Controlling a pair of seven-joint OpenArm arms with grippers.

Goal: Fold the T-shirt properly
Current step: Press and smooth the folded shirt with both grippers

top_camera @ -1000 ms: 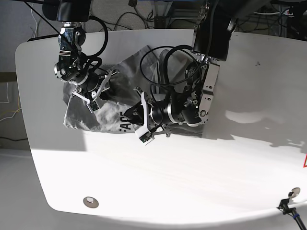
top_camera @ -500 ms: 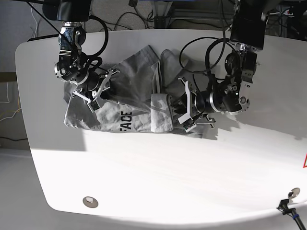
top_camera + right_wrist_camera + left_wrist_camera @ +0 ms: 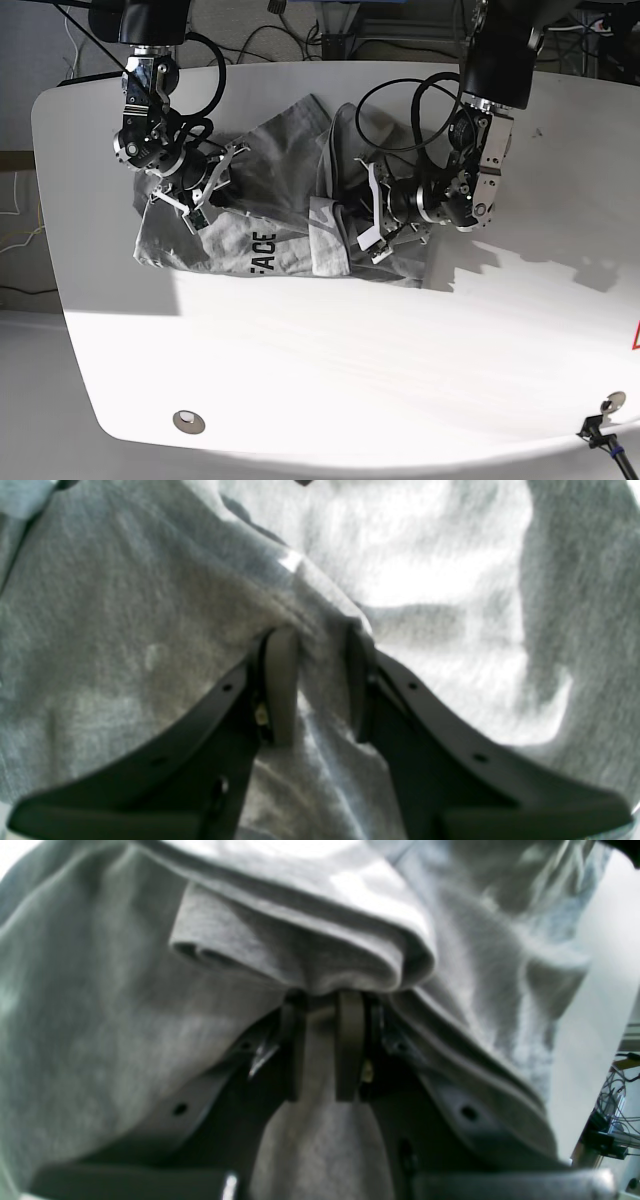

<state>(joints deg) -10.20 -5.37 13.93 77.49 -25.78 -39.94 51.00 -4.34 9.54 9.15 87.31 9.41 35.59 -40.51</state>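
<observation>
The grey wrinkled T-shirt lies bunched on the white table, with black letters showing near its front edge. My left gripper is at the shirt's right side. In the left wrist view the left gripper is shut on a thick folded ridge of the T-shirt. My right gripper sits at the shirt's left side. In the right wrist view the right gripper is part open at a bunched pleat of the T-shirt, and cloth fills the gap between the pads.
Black cables hang behind the table's far edge. A round fitting sits near the front left edge and a small clamp at the front right corner. Sunlight covers the front half of the table.
The left arm dragged its fold of the shirt to the right, then came back slightly left and away from the front edge. The shirt stayed about as wide. The right arm has not moved.
</observation>
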